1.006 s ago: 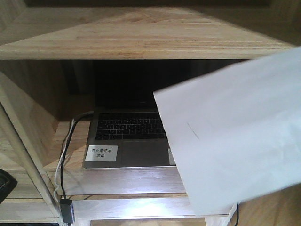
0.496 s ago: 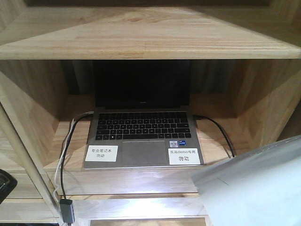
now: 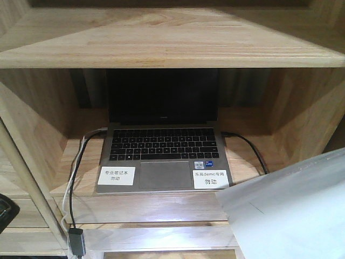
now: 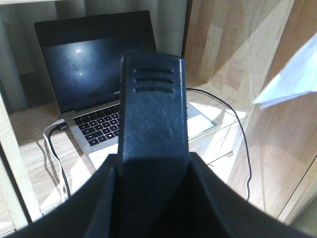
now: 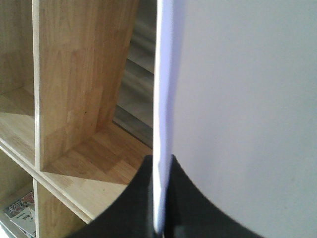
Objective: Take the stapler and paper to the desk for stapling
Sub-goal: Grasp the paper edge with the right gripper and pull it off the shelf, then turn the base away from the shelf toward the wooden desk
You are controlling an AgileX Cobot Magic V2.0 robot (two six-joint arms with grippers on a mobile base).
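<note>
In the left wrist view my left gripper [image 4: 153, 159] is shut on the stapler [image 4: 153, 99]. It is a black body with three short slots near its far end, and it sticks straight out from between the jaws. My right gripper [image 5: 159, 166] is shut on the paper [image 5: 247, 99], a white sheet held edge-on that fills the right of that view. The front view shows the paper [image 3: 291, 210] hanging in the lower right corner, in front of the shelf unit. A corner of the paper [image 4: 292, 74] also shows in the left wrist view. The desk is out of view.
A light-wood shelf unit [image 3: 161, 43] stands straight ahead. An open grey laptop [image 3: 164, 145] with white labels sits in its middle bay, and cables [image 3: 73, 183] run down its left side and to its right. An upright wooden divider [image 5: 74, 84] is left of my right gripper.
The paper has swung down and to the right, from covering the laptop's right half to the lower right corner. The laptop now shows in full.
</note>
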